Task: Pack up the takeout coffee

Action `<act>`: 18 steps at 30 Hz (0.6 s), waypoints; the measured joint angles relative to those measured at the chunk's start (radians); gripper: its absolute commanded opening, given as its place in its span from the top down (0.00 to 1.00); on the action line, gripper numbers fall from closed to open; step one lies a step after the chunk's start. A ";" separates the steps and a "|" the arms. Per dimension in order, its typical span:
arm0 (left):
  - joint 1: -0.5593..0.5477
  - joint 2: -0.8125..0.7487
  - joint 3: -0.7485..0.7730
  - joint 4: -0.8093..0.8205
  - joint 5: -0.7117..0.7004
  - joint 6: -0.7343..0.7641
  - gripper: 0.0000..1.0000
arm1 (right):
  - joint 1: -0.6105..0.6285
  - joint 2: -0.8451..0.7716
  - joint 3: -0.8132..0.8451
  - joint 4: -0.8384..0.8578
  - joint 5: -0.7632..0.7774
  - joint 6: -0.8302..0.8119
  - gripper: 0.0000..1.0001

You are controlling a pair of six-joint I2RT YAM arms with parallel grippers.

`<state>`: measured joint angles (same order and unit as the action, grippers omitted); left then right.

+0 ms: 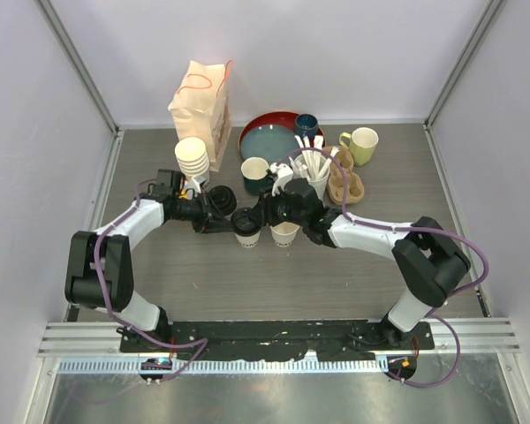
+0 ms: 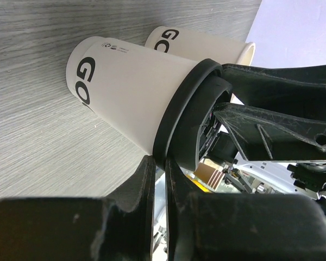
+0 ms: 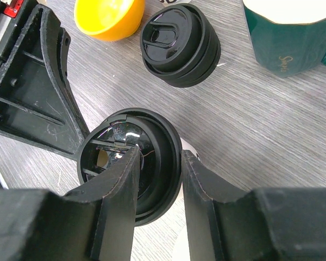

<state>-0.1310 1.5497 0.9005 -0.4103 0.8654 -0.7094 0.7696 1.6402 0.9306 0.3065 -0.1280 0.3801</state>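
Two cream-white paper cups stand at the table's centre. The left cup (image 1: 246, 234) wears a black sip lid (image 3: 152, 163); it also shows in the left wrist view (image 2: 125, 92). The right cup (image 1: 284, 234) has an open top and shows behind it (image 2: 206, 43). My left gripper (image 2: 160, 163) is nearly closed, its tips pinching the lid's rim from the left. My right gripper (image 3: 160, 157) straddles the lid's rim, one finger in the lid's recess and one outside, closed on it.
A stack of spare black lids (image 3: 179, 43), a yellow bowl (image 3: 108, 16) and a dark teal mug (image 3: 293, 32) lie just behind. A paper bag (image 1: 201, 97), stacked cups (image 1: 192, 157), red plate (image 1: 256, 124), yellow-green mug (image 1: 362, 144) and cardboard carrier (image 1: 346, 181) stand at the back.
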 measured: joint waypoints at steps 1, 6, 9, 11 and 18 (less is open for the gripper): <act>-0.002 -0.002 0.003 -0.005 -0.005 0.007 0.98 | 0.000 -0.001 0.000 0.000 0.000 0.000 0.67; -0.007 -0.005 0.014 -0.015 -0.021 0.028 0.82 | 0.000 -0.006 0.003 -0.016 0.004 -0.004 0.56; -0.011 -0.005 0.027 -0.028 -0.036 0.049 0.76 | 0.000 -0.007 0.016 -0.040 0.003 -0.009 0.52; -0.012 -0.003 0.035 -0.030 -0.051 0.064 0.74 | 0.002 -0.007 0.029 -0.068 0.000 -0.016 0.51; -0.012 0.002 0.061 -0.036 -0.090 0.092 0.70 | 0.005 -0.007 0.065 -0.144 -0.002 -0.038 0.46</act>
<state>-0.1429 1.5513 0.9619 -0.4465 0.7750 -0.6170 0.7742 1.6333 0.9958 0.1627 -0.1299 0.3424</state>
